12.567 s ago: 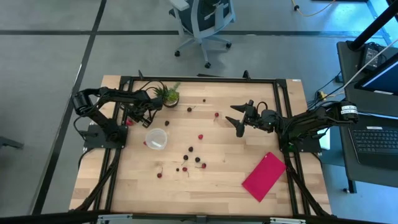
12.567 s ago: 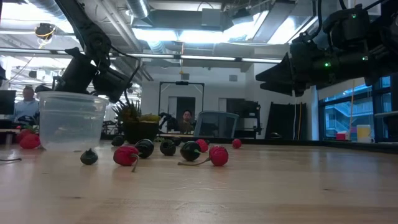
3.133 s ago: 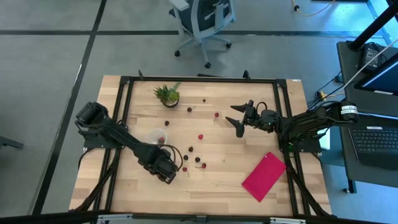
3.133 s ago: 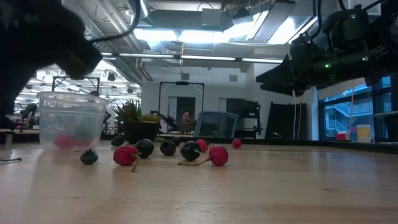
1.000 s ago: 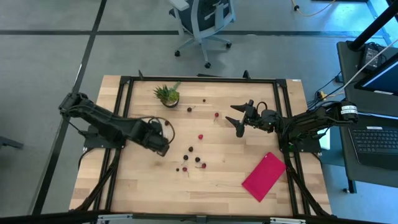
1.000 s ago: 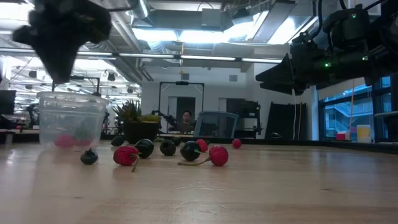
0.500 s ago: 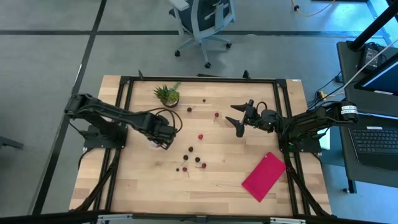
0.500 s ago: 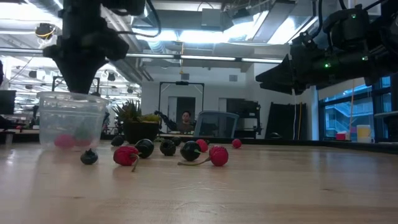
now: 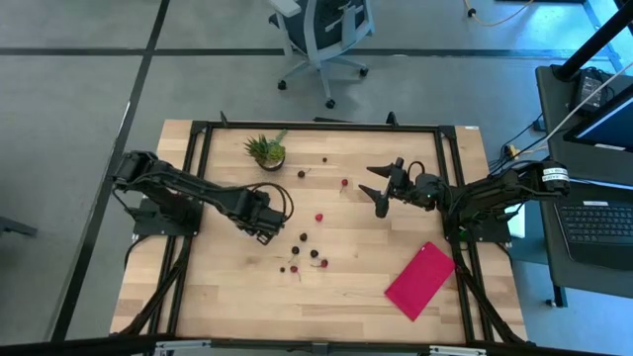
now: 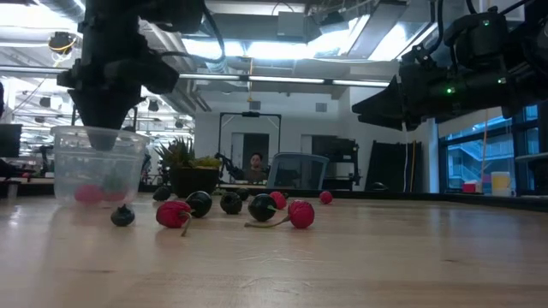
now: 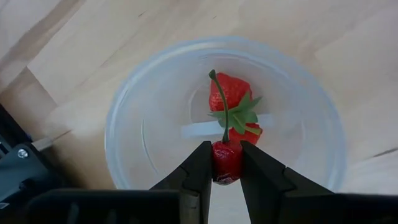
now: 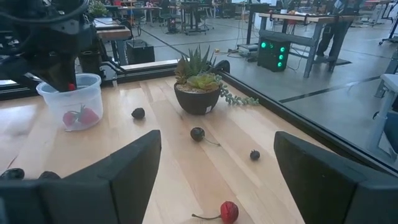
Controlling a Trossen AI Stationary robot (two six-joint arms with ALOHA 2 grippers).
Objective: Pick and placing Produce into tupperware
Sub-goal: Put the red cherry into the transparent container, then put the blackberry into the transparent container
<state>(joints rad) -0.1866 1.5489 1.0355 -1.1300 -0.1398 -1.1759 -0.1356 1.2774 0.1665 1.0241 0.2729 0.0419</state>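
Note:
My left gripper (image 9: 259,225) hangs over the tupperware (image 11: 155,124), a small round translucent cup, and is shut on a red cherry (image 11: 226,167). Its fingers point down at the cup's mouth (image 10: 101,137). A red strawberry with green leaves (image 11: 231,93) lies on the cup's bottom. In the high view the gripper hides the cup. More produce, red and dark pieces (image 9: 307,252), lies scattered on the table to the right of the cup. My right gripper (image 9: 381,193) waits open above the table's right half. My left gripper pinches the red cherry's round body (image 11: 225,169) between its two fingers (image 11: 202,163), from above, pointing down. The cherry is held at the cup's mouth, and its green stem (image 11: 219,106) sticks out past the fingertips.
A green spiky potted plant (image 9: 265,150) stands near the far edge, behind the cup. Single pieces lie at mid-table (image 9: 318,218) and farther back (image 9: 344,182). A flat pink-red rectangle (image 9: 420,280) lies near the right front. Black frame rails run along the table's edges.
My left gripper, shut on the cherry all along, has swung from the cup's left side to above it and come down until its fingertips reach the rim. My right arm has kept still.

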